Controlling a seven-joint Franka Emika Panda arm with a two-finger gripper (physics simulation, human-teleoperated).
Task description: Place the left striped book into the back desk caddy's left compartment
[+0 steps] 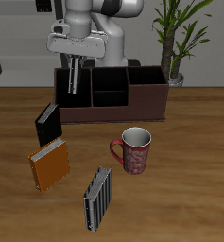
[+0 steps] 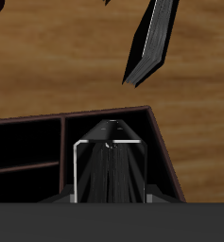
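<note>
The pincer (image 1: 74,79), clamped on the thin grey-striped hardback book (image 1: 73,76), could snag it on the long reddish-brown caddy's (image 1: 113,112) black-lined end bay (image 1: 74,92) wall if misaligned.

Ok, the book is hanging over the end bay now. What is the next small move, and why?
Probably ease straight down a little before releasing. The gripper is shut on the left striped book, which hangs upright over the left compartment of the back desk caddy. The wrist view shows the book between the bay's walls, so no sideways correction looks needed.
</note>
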